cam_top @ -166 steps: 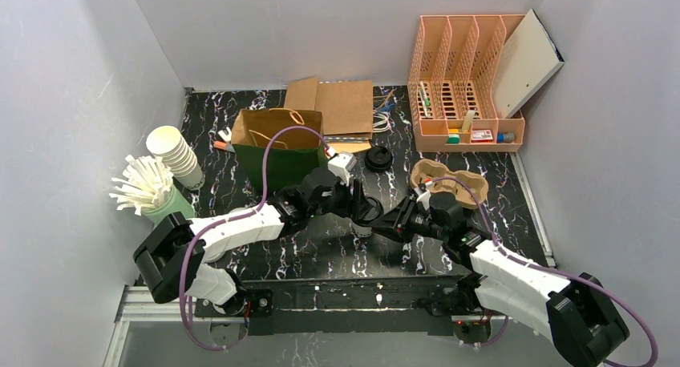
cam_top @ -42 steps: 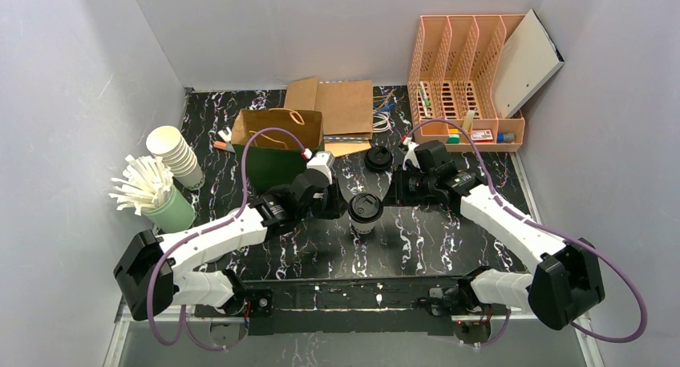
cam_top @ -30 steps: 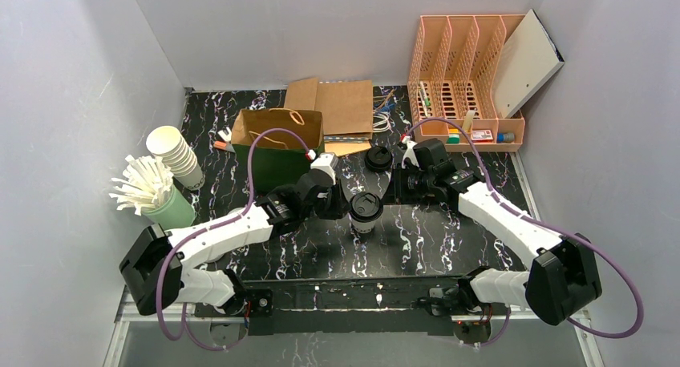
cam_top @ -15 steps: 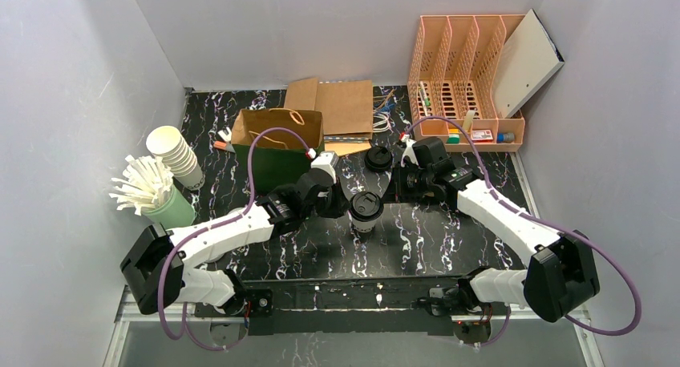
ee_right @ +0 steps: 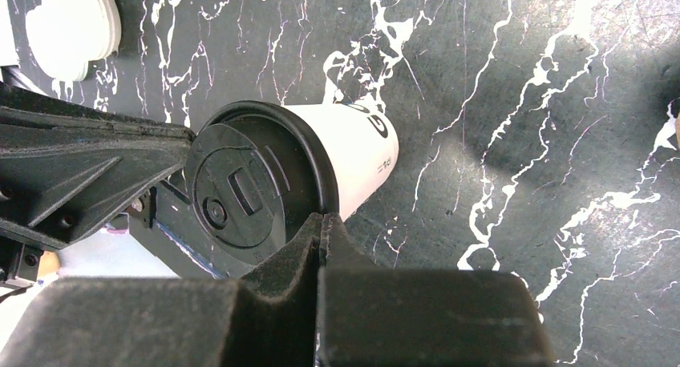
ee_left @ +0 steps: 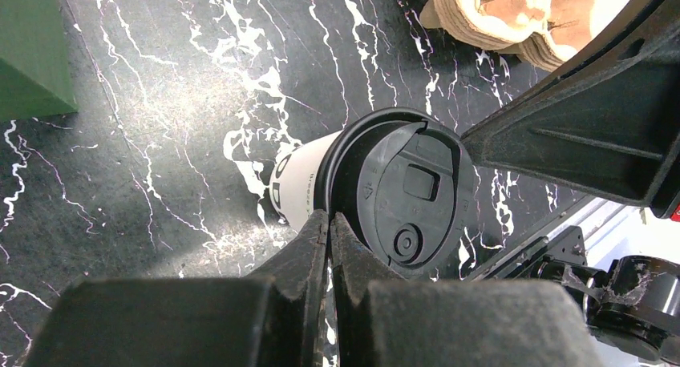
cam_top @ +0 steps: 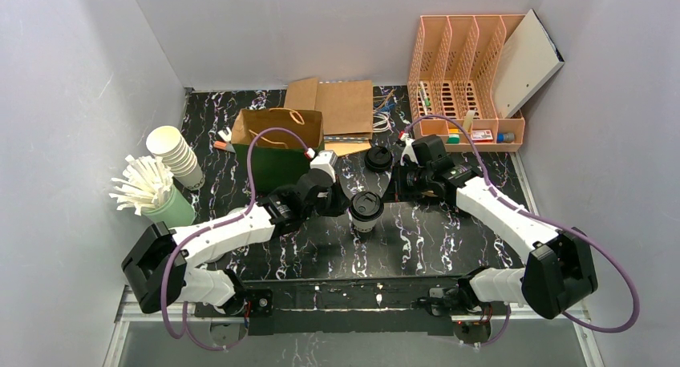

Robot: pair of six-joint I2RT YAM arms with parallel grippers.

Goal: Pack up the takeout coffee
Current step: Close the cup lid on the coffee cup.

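Note:
The takeout coffee is a white paper cup with a black lid [cam_top: 366,207] standing upright at the table's middle. My left gripper [cam_top: 343,202] is shut, and its fingertips [ee_left: 329,223] meet at the lid's left rim [ee_left: 346,167] with nothing between them. My right gripper [cam_top: 391,192] is also shut. Its joined tips [ee_right: 322,223] touch the opposite rim of the lid [ee_right: 248,187]. An open green paper bag [cam_top: 277,147] stands upright behind the left arm. A brown cardboard cup carrier [ee_left: 513,14] lies just beyond the cup, mostly hidden by the right arm in the top view.
A loose black lid [cam_top: 378,159] lies behind the cup. Flat brown bags [cam_top: 341,106] sit at the back. An orange organizer [cam_top: 465,78] fills the back right. Stacked paper cups [cam_top: 176,155] and a green holder of white sticks [cam_top: 152,192] stand at the left.
Both grippers have closed from slightly open to shut at the lid's rim. The arms have barely moved and the cup stands where it did.

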